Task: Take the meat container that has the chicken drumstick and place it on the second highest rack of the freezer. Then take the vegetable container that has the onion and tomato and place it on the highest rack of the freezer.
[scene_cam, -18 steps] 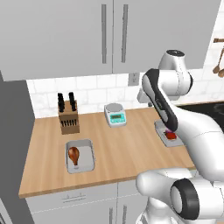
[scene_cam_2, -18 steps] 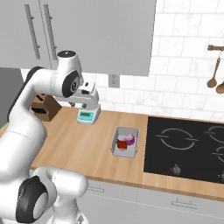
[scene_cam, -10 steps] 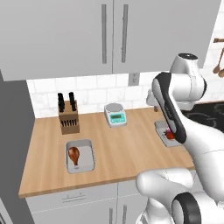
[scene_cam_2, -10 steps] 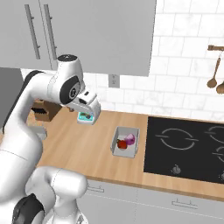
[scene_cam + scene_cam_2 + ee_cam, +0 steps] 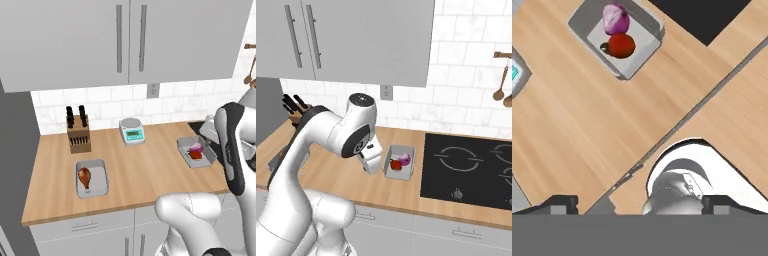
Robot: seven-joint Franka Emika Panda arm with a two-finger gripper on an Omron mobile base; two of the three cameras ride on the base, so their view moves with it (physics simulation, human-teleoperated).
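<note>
The gripper [image 5: 639,202] stood wide apart and held nothing, above the counter [image 5: 145,167]. Beyond it sat the vegetable tray [image 5: 644,25] with the onion [image 5: 616,18] touching the tomato [image 5: 621,45]. Well left of that tray, the drumstick [image 5: 84,176] lay in its own tray [image 5: 102,180].

Under my pincer [image 5: 639,202] the counter [image 5: 145,165] looks like pale wood with fine grain, matt. The vegetable container [image 5: 641,41] seems smooth grey metal or plastic. In it the tomato [image 5: 621,45] is glossy red, the onion [image 5: 616,19] shiny pink-purple. The chicken drumstick [image 5: 84,176] gleams orange-brown. The cooktop [image 5: 471,167] is smooth black glass.
</note>
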